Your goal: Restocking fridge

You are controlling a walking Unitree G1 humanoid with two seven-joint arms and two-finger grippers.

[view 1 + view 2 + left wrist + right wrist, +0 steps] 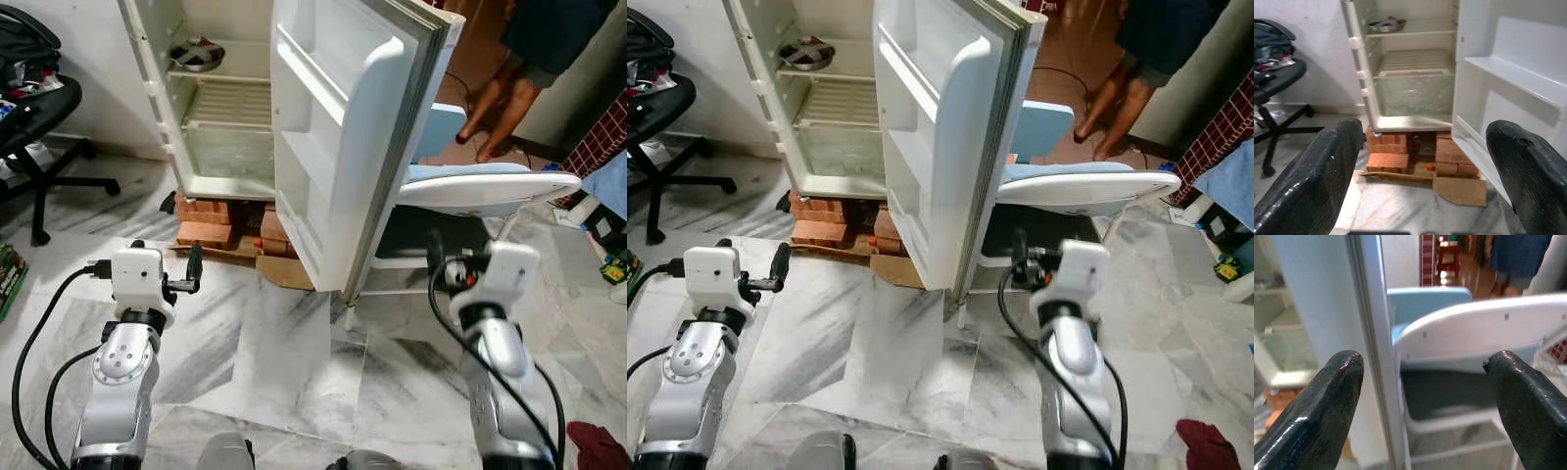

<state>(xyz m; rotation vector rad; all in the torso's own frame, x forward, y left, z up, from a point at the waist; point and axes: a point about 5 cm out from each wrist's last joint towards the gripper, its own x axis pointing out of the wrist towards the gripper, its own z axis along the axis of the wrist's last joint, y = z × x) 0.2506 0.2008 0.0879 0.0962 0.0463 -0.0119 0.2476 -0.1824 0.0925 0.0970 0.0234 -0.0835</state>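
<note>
Both pincers are held wide apart and hold nothing. The left gripper (pixel 193 266) hangs low over the marble floor (pixel 294 372), aimed at the fridge (pixel 220 108), which stands far and slightly right of it on stacked bricks (pixel 211 223). The right gripper (pixel 1019 257) faces the door's outer edge and a white folding table (pixel 485 186). The left arm has the clearer line into the cabinet. The fridge door (pixel 338 137) swings fully open, its shelves bare; only a steel bowl (pixel 196 55) sits on an upper shelf.

Head stereo pair looked forward and down at the open fridge (pixel 294 127). Left wrist camera faced its interior; right wrist camera faced the door's edge, close. All shared the fridge.
</note>
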